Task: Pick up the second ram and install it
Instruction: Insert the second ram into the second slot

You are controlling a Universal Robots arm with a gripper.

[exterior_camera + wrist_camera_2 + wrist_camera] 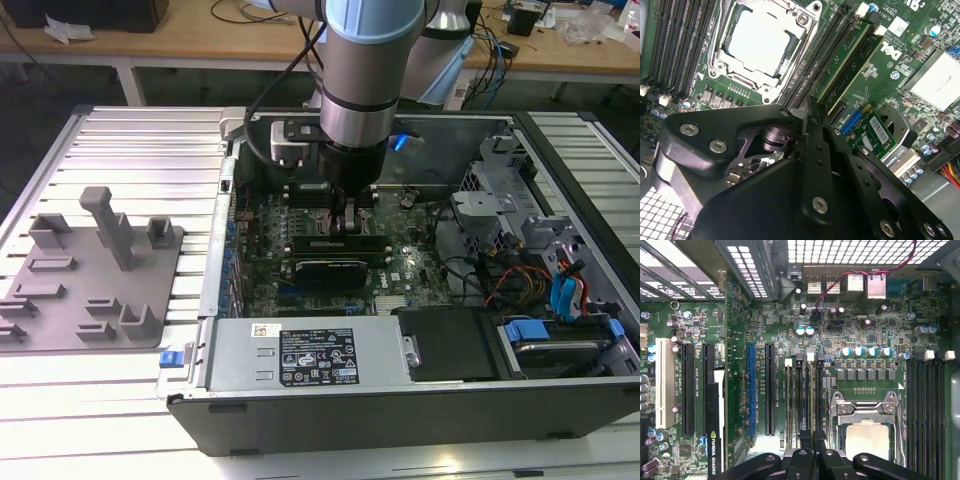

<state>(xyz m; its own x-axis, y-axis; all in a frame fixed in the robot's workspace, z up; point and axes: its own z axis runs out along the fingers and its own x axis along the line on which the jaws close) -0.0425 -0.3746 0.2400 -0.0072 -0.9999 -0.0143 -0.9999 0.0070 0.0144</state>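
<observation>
The second ram (306, 240) is a green stick standing on edge in a slot beside the CPU socket (762, 40), inside the open computer case. In both wrist views the second ram (842, 65) (810, 395) lies in line with the black slots. My gripper (345, 226) reaches straight down onto the middle of the stick. Its fingers are drawn together on the stick's top edge, and my gripper (812, 436) (811, 104) hides the part beneath it.
A black expansion card (335, 270) lies just in front of the ram slots. The power supply (310, 355) lines the case's near wall, and a drive cage with coloured cables (545, 280) is at the exterior view's right. A grey parts fixture (95, 270) sits on the slatted table at the left.
</observation>
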